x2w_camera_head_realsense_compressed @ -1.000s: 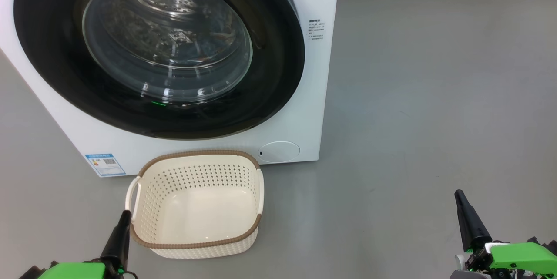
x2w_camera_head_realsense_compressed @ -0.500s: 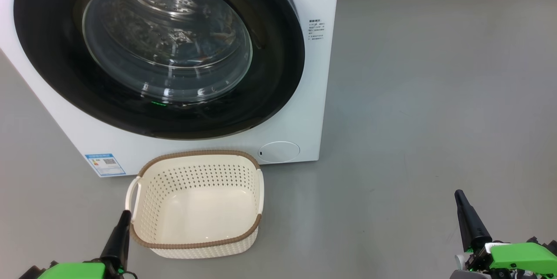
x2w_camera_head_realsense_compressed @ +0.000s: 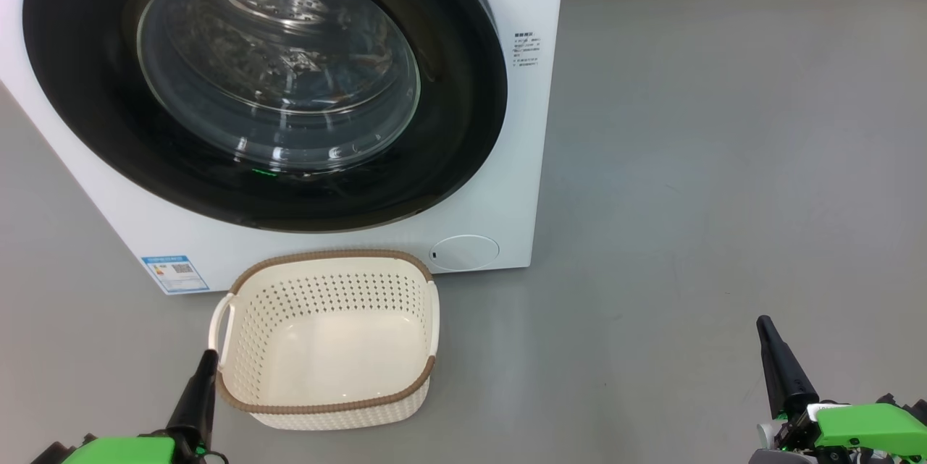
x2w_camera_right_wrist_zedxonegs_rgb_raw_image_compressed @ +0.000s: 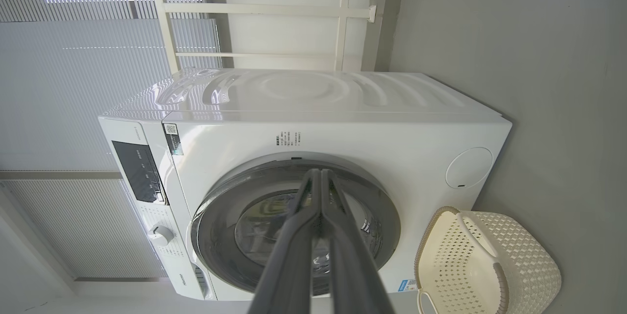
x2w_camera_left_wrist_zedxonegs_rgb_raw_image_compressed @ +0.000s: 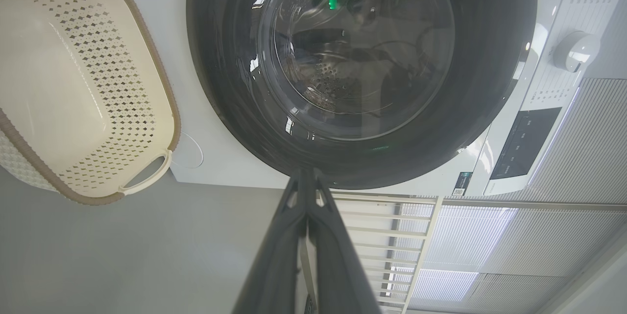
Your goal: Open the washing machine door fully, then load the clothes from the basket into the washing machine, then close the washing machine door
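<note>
Cream basket (x2w_camera_head_realsense_compressed: 340, 417) is clear of the clenched left gripper (x2w_camera_head_realsense_compressed: 209, 357), held still well above it; right gripper (x2w_camera_head_realsense_compressed: 762, 324) equally clenched

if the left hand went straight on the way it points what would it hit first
Most likely the washing machine door: the left hand points at its black rim, with the basket off to one side. Depth is hard to judge.
</note>
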